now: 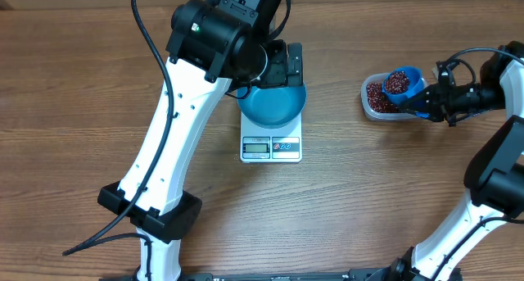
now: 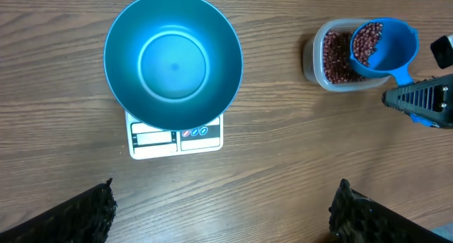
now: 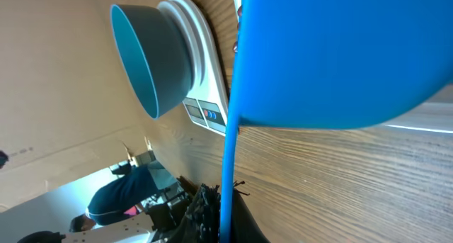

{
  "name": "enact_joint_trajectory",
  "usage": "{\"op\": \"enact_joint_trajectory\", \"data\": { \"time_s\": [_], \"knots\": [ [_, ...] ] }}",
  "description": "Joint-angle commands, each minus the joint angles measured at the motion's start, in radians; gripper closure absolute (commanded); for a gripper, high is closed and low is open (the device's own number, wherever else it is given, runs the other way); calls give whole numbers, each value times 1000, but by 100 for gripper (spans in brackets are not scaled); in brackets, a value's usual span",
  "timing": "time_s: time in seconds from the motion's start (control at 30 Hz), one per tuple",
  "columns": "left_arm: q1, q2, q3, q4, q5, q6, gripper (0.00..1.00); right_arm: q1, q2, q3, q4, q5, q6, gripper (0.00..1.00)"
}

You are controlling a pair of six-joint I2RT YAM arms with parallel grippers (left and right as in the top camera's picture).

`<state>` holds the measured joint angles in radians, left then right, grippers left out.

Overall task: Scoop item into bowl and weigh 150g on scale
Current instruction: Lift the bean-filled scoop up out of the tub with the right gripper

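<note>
Red-brown beans (image 1: pixel 397 82) in scoop (image 2: pixel 395 48) at right end effector (image 1: pixel 432 99)

White arm links (image 1: pixel 168 125), black joints (image 1: pixel 217 31), looping black cables (image 1: pixel 146 35)

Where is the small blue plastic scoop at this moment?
Overhead view, right side: the small blue plastic scoop, holding red-brown beans, is over the clear plastic tub, gripped by the right gripper.

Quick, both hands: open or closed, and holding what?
Left hand: open, holding nothing.
Right hand: closed on the scoop, which is loaded with beans.
</note>
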<state>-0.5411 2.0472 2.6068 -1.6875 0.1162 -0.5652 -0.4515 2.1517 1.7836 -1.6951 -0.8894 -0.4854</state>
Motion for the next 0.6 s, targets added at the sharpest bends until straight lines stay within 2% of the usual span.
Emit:
{"op": "enact_joint_trajectory", "data": {
  "time_s": [0.0, 0.57],
  "knots": [
    [4, 0, 21, -2, 7, 27, 0, -3, 5, -4, 0, -68, -61, 96],
    [4, 0, 21, 6, 4, 38, 0, -3, 5, -3, 0, -158, -96, 96]
  ]
}}
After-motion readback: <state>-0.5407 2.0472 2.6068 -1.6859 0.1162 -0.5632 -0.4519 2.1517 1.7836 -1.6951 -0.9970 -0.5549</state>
